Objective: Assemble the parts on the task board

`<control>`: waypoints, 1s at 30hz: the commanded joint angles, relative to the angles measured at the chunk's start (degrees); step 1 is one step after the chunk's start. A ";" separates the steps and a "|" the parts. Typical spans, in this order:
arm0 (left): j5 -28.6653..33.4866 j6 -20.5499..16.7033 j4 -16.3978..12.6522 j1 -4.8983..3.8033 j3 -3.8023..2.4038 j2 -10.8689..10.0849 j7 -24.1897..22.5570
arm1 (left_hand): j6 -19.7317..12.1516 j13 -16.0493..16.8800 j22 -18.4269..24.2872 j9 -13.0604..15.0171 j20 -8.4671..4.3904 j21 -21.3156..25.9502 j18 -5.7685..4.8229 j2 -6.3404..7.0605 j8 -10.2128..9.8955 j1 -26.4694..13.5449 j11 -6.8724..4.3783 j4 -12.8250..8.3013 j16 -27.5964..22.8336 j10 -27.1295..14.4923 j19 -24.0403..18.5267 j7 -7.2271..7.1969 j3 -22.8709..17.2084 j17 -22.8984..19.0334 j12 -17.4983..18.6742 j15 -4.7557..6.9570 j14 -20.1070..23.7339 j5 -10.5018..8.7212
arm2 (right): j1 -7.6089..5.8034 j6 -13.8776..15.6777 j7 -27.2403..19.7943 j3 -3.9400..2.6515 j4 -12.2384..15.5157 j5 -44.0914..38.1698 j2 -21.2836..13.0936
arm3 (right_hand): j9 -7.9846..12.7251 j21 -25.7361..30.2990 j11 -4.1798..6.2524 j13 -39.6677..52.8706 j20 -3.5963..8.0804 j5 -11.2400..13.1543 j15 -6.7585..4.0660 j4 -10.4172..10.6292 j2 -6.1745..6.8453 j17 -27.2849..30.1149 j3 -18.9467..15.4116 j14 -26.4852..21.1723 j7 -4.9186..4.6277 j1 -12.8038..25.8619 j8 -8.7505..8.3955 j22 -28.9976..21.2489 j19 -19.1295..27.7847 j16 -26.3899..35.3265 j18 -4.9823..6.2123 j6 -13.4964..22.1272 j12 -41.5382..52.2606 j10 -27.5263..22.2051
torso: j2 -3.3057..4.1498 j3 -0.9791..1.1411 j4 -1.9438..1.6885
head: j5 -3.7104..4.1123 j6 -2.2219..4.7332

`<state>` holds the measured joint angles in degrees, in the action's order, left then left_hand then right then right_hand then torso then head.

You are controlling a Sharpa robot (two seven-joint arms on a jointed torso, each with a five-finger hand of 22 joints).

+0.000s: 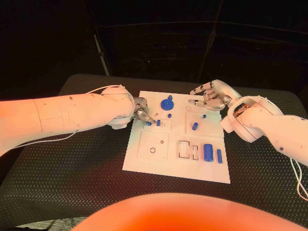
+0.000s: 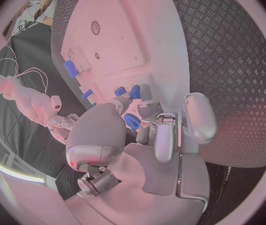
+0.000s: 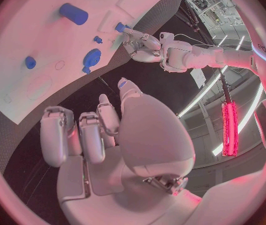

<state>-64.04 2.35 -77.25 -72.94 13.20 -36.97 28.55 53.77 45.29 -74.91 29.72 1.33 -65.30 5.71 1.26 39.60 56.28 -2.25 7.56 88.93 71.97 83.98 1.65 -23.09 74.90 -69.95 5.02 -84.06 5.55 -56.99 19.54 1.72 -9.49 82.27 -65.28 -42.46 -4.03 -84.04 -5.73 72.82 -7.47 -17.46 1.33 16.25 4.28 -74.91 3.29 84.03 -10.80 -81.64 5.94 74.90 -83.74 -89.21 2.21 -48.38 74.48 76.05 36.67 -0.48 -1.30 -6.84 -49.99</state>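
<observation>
The white task board (image 1: pixel 146 161) lies mid-table. On it are a blue gear-like disc (image 1: pixel 167 104), small blue pegs (image 1: pixel 169 115) (image 1: pixel 195 126) (image 1: pixel 204 116), a thick blue cylinder (image 1: pixel 208 151) and a thin one (image 1: pixel 219 156). My left hand (image 1: pixel 141 114) is at the board's left edge. Its thumb and a fingertip (image 2: pixel 147 106) pinch a small blue peg (image 2: pixel 135 91) that touches the board; the same peg (image 3: pixel 119 27) shows in the right wrist view. My right hand (image 1: pixel 211 96) hovers over the board's far right corner, its fingers (image 3: pixel 89 137) loosely bent and holding nothing.
The board has a round recess (image 1: pixel 152 150) and rectangular slots (image 1: pixel 188 150) in its near half. Black ribbed table (image 1: pixel 64 178) surrounds the board on all sides. A thin white cable (image 1: pixel 91 91) runs along my left arm.
</observation>
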 commanded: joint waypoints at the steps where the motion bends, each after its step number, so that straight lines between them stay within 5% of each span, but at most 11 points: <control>1: -0.16 -0.13 -0.10 0.00 0.03 0.20 0.42 | 0.31 -0.50 -5.84 0.14 -0.46 0.24 -1.15 -0.12 0.43 0.88 -0.07 -0.50 0.29 -0.05 1.13 -0.14 0.09 13.00 0.48 0.44 -5.48 0.28 | -0.09 -0.27 -0.41 -0.03 0.06 0.09 0.08 | 0.03 0.38 -0.02 -0.09 0.19 -0.36 -0.01 0.03 0.05 -13.31 -0.38 5.37 -0.01 0.49 0.21 1.10 0.31 0.28 0.66 0.42 0.38 -0.36 | -0.02 0.01 0.01 | -0.04 -0.01; 13: -0.15 -1.11 0.13 -0.01 0.03 0.65 0.32 | -0.40 -1.59 -5.91 0.52 -0.47 0.54 -1.12 -1.96 0.76 6.07 -0.12 -2.95 0.15 -0.56 1.07 -0.18 -0.30 12.65 1.39 0.44 -5.41 0.05 | -0.09 -0.29 -0.42 -0.03 0.01 0.09 0.14 | 0.03 0.38 -0.02 -0.09 0.19 -0.36 -0.01 0.03 0.05 -13.31 -0.38 5.37 -0.01 0.49 0.21 1.10 0.31 0.28 0.66 0.42 0.38 -0.36 | -0.03 0.00 0.02 | 0.02 -0.01; 17: -0.15 -1.19 0.36 -0.01 0.02 0.78 0.31 | -0.68 -1.82 -6.01 0.67 -0.45 0.50 -1.15 -3.14 0.89 8.22 -0.14 -4.12 0.13 -0.61 1.10 -0.20 -0.94 12.60 1.63 0.42 -5.40 -2.73 | -0.09 -0.31 -0.42 -0.03 -0.01 0.09 0.15 | 0.03 0.38 -0.02 -0.09 0.19 -0.36 -0.01 0.03 0.05 -13.31 -0.38 5.37 -0.01 0.49 0.21 1.10 0.31 0.28 0.66 0.42 0.38 -0.36 | -0.01 -0.01 0.03 | 0.11 -0.01; 30: -0.15 0.85 1.15 -0.02 0.01 1.33 0.43 | -0.81 -2.06 -5.98 0.71 -0.52 0.66 -1.13 -3.26 0.88 8.75 -0.20 -4.44 0.09 -0.71 1.06 -0.24 -1.24 12.50 1.82 0.49 -5.38 -2.88 | -0.09 -0.51 -0.34 -0.03 -0.03 0.09 0.17 | 0.03 0.38 -0.02 -0.09 0.19 -0.36 -0.01 0.03 0.05 -13.31 -0.38 5.37 -0.01 0.49 0.21 1.10 0.31 0.28 0.66 0.42 0.38 -0.36 | -0.02 0.00 0.01 | 0.15 -0.01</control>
<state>-63.89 2.15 -76.33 -73.14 13.09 -35.83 28.55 53.22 43.31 -74.91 30.36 1.34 -64.86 5.72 -1.38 40.18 63.93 -2.42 3.89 88.93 71.55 83.97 1.55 -23.91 74.90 -68.33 5.01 -84.06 2.47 -56.99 19.43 1.72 -9.49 82.17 -65.28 -42.34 -4.03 -84.04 -5.73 72.82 -7.47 -17.46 1.33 16.25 4.28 -74.93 3.29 84.03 -10.80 -81.64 5.94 74.90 -83.75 -89.21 2.21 -48.38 74.48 76.05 36.65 -0.48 -1.27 -6.67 -49.99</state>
